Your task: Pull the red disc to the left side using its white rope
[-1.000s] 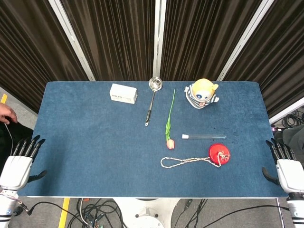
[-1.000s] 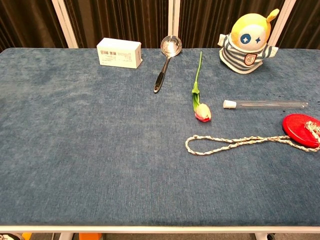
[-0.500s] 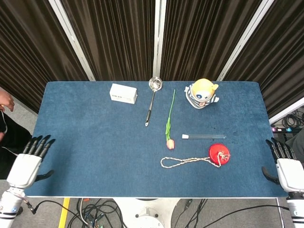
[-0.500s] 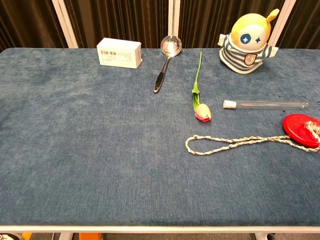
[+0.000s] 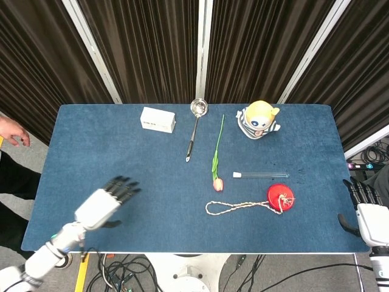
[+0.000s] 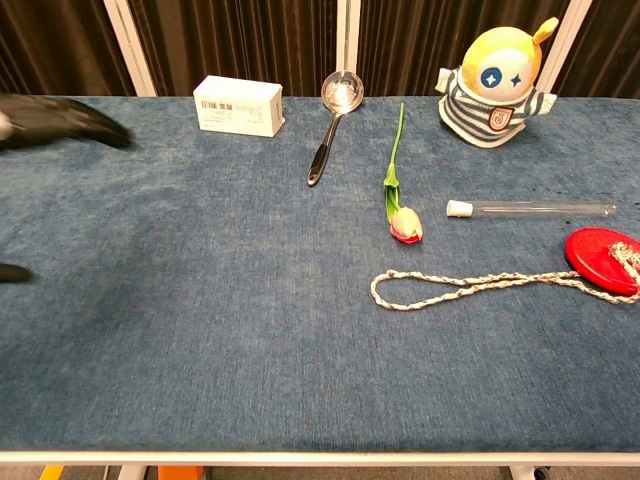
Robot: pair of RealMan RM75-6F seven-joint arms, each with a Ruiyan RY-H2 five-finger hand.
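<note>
L hand (image 5: 108, 201) moved over table, fingers spread, empty | R hand (image 5: 366, 213) unchanged, fingers apart

Both hands are showing white, boxy palm casings tipped with slim black fingers: the left hand (image 5: 108, 202) on a white forearm, the right hand (image 5: 365, 210) matching it.
</note>
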